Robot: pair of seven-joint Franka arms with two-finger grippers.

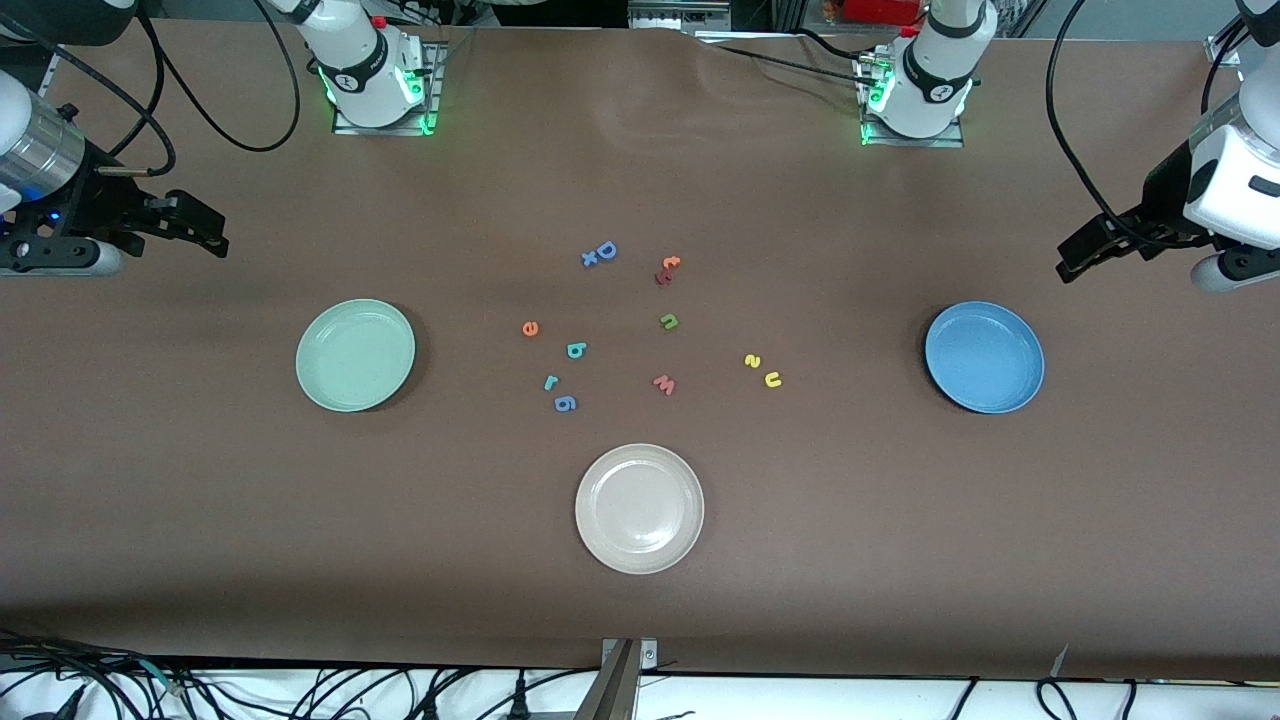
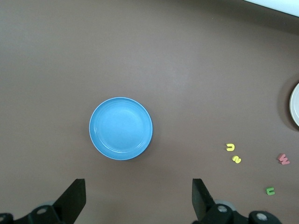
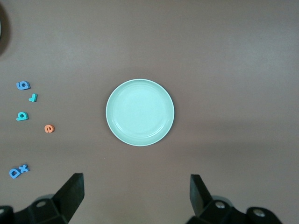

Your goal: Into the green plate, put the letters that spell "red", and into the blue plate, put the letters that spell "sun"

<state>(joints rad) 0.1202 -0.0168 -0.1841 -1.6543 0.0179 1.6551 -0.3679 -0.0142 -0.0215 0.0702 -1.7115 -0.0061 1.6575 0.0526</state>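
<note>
A brown counter (image 1: 200, 520) carried every piece. The left gripper (image 2: 138, 198) hung wide and empty over the counter, the blue plate (image 2: 121, 128) below it, yellow "u" (image 2: 230, 147), "s" (image 2: 237, 159) and green "n" (image 2: 270, 191) off toward the counter's middle. The right gripper (image 3: 135, 196), equally wide, hung over the green plate (image 3: 139, 112); orange "e" (image 3: 49, 128), teal "r" (image 3: 32, 97) and what looked like "d" (image 3: 22, 116) lay loose toward the middle.

Your left gripper (image 1: 1075, 262) hangs in the air over the table top at the left arm's end, jaws wide apart, nothing between them. Your right gripper (image 1: 212, 236) mirrors it over the table top at the right arm's end, jaws wide, empty. Both arms wait.
</note>
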